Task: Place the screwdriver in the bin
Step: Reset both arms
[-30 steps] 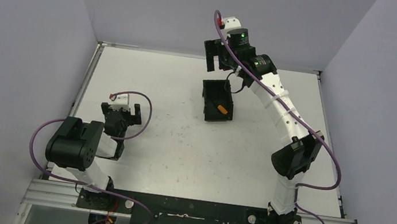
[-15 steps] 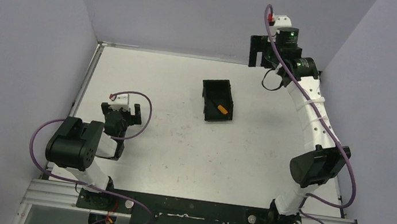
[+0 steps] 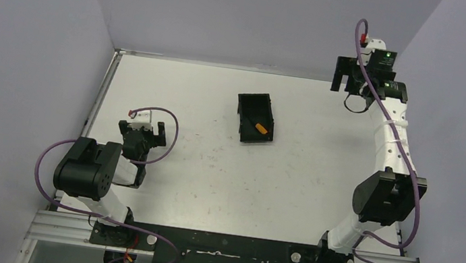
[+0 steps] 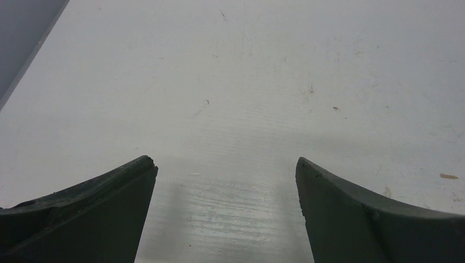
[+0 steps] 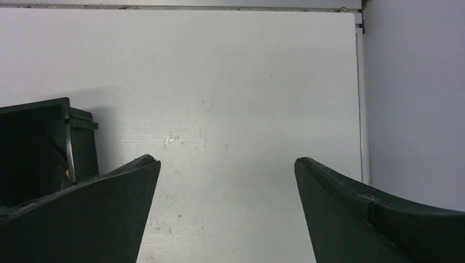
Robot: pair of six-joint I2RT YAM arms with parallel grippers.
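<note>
The black bin point(image 3: 253, 99) sits on the white table, back of centre. The orange-handled screwdriver point(image 3: 259, 127) lies inside it near the front right corner. My right gripper point(image 3: 347, 85) is open and empty, held high at the far right back corner, well away from the bin. In the right wrist view the gripper point(image 5: 226, 161) is over bare table, with the bin point(image 5: 33, 137) at the left edge and a tiny orange speck showing in it. My left gripper point(image 3: 142, 128) is open and empty at the left, low over the table point(image 4: 226, 161).
Grey walls enclose the table on the left, back and right. The table's right edge strip point(image 5: 361, 98) and the right wall run close beside my right gripper. The black base rail point(image 3: 222, 246) lies along the near edge.
My right arm has swung from above the bin to the far right back corner, open and empty. The screwdriver stays in the bin. The left arm has not moved.
</note>
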